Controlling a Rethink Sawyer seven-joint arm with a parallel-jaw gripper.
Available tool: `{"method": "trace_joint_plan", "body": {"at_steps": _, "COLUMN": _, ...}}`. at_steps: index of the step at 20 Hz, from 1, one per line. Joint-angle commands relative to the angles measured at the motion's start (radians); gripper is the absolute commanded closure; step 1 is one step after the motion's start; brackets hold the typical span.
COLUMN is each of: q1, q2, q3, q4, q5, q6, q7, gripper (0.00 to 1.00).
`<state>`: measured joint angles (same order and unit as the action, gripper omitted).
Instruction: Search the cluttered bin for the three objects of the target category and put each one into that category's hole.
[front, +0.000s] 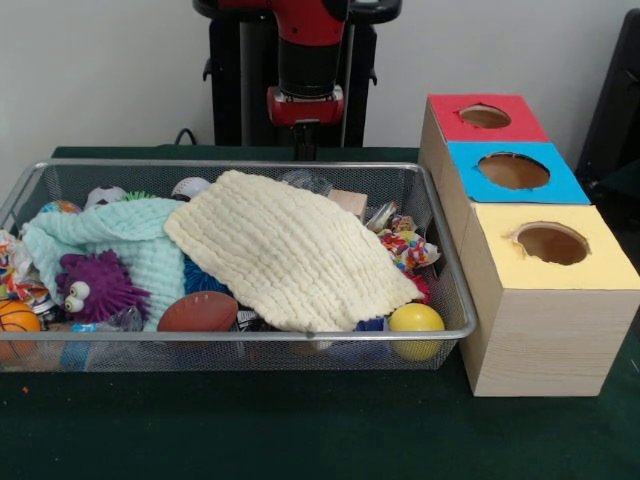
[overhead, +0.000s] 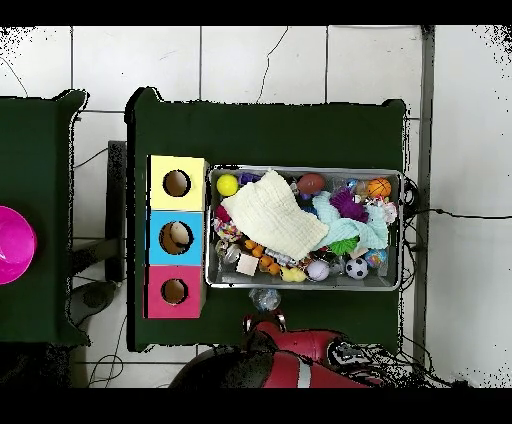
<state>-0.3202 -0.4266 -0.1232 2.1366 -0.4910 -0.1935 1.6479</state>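
wall: we see a plain pale wall (front: 100, 70) behind the end effector (front: 305, 150) | floor: we see pale tiles (overhead: 270, 60) with dark grout, cables (overhead: 460, 214) trailing across | furniture: dark green counter (overhead: 270, 130) beneath the end effector; a second green-topped counter (overhead: 30, 160) well off to one side carries a pink bowl (overhead: 12, 245)
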Motion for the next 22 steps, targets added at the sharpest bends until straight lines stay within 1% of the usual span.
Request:
{"method": "trace_joint_plan", "body": {"at_steps": 1, "q1": -0.015, "q2": 0.035, "q3": 0.083, "q4": -0.102, "q5": 0.034, "q6": 0.03, "q7": 0.143, "gripper": 0.0}}
{"method": "trace_joint_plan", "body": {"at_steps": 6, "q1": -0.009, "q2": 0.034, "q3": 0.085, "q4": -0.101, "q5": 0.043, "q6": 0.046, "q7": 0.144, "gripper": 0.0}}
{"method": "trace_joint_plan", "body": {"at_steps": 8, "q1": 0.021, "q2": 0.033, "q3": 0.066, "q4": -0.11, "q5": 0.05, "q6": 0.055, "q7": 0.138, "gripper": 0.0}}
{"method": "trace_joint_plan", "body": {"at_steps": 11, "q1": 0.036, "q2": 0.049, "q3": 0.055, "q4": -0.121, "q5": 0.059, "q6": 0.038, "q7": 0.145, "gripper": 0.0}}
{"method": "trace_joint_plan", "body": {"at_steps": 15, "q1": 0.056, "q2": 0.054, "q3": 0.032, "q4": -0.12, "q5": 0.072, "q6": 0.002, "q7": 0.165, "gripper": 0.0}}
{"method": "trace_joint_plan", "body": {"at_steps": 17, "q1": 0.055, "q2": 0.062, "q3": 0.03, "q4": -0.119, "q5": 0.072, "q6": -0.023, "q7": 0.173, "gripper": 0.0}}
{"method": "trace_joint_plan", "body": {"at_steps": 22, "q1": 0.064, "q2": 0.107, "q3": 0.002, "q4": -0.127, "q5": 0.071, "q6": -0.131, "q7": 0.194, "gripper": 0.0}}
